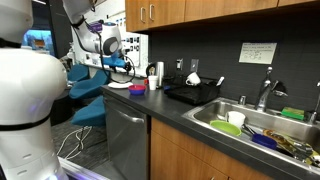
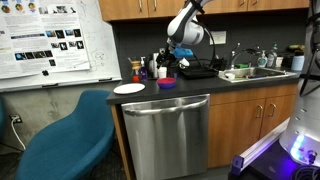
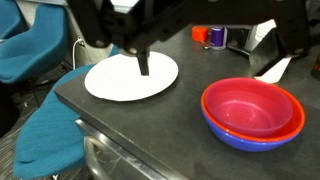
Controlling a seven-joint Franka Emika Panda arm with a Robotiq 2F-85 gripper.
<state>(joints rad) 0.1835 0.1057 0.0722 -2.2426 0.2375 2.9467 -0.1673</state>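
My gripper [image 3: 212, 65] hangs open over the dark countertop with nothing between its fingers. In the wrist view one finger [image 3: 143, 62] is above the middle of a white plate [image 3: 120, 80]; the other is off to the right, near the bowls. A red bowl nested in a blue bowl [image 3: 252, 110] sits on the counter to the right of the plate. In both exterior views the gripper [image 1: 120, 63] [image 2: 172, 55] hovers above the plate [image 1: 117, 86] [image 2: 129, 89] and the bowls [image 1: 137, 89] [image 2: 167, 82].
An orange object [image 3: 200, 34] and a purple object [image 3: 217, 37] stand behind the bowls. A dark dish rack [image 1: 195, 93] and a sink full of dishes [image 1: 250, 125] lie further along. A blue chair [image 2: 70, 135] stands beside the dishwasher [image 2: 165, 130]. The counter edge [image 3: 70, 95] is close.
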